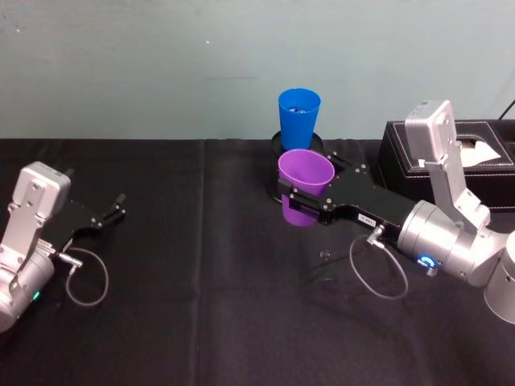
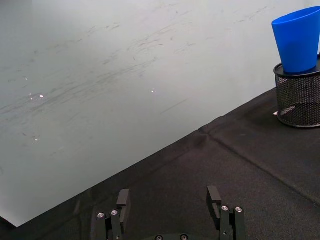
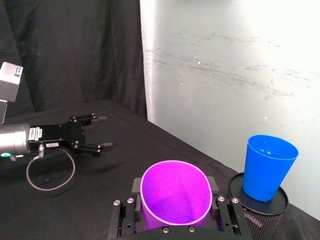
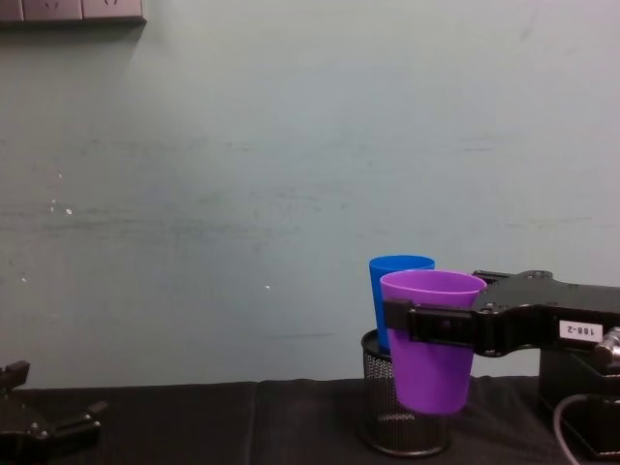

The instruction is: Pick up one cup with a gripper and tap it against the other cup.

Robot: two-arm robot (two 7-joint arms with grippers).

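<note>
Pinching the purple cup [image 1: 306, 170] with the fingers of my right gripper [image 1: 304, 201], I hold it near the blue cup [image 1: 298, 117]; my left gripper [image 1: 117, 207] idles, fingers spread.

Head above, chest level, both facing the blue cup [image 1: 298, 117]

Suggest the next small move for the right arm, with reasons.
Probably ease the right gripper forward until the purple cup touches the blue cup. The purple cup is clamped upright, off the table. The blue cup stands on the upturned mesh holder just beyond it, and the right wrist view shows a gap between the cups. The left gripper sits open at the left.
</note>
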